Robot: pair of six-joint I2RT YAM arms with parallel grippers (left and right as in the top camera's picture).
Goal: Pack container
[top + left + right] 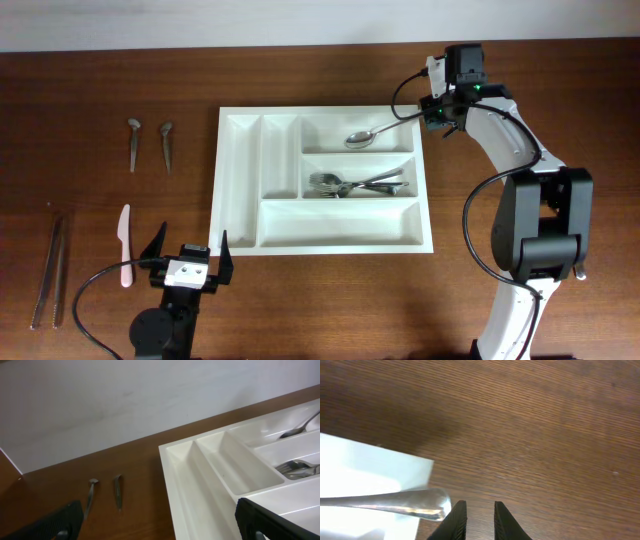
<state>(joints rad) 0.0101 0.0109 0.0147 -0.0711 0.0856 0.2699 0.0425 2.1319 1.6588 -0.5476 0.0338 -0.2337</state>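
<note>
The container [325, 247] is a large white tray in the middle of the table, also in the left wrist view [180, 475] and as a corner in the right wrist view [350, 465]. A metal spoon [375, 133] lies in its far right compartment, with the handle resting across the right rim. Several forks [345, 184] lie in the compartment below. My right gripper [480, 510] hovers just past the spoon's handle end [395, 501]. Its fingers stand narrowly apart with only bare wood between them. My left gripper [190, 243] is wide open at the container's near left corner, holding nothing.
Two short metal utensils [133, 143] [167, 143] lie left of the container; the left wrist view shows them too [91, 495] [118, 491]. A white plastic knife [125, 245] and two long thin metal pieces [50, 270] lie at the near left.
</note>
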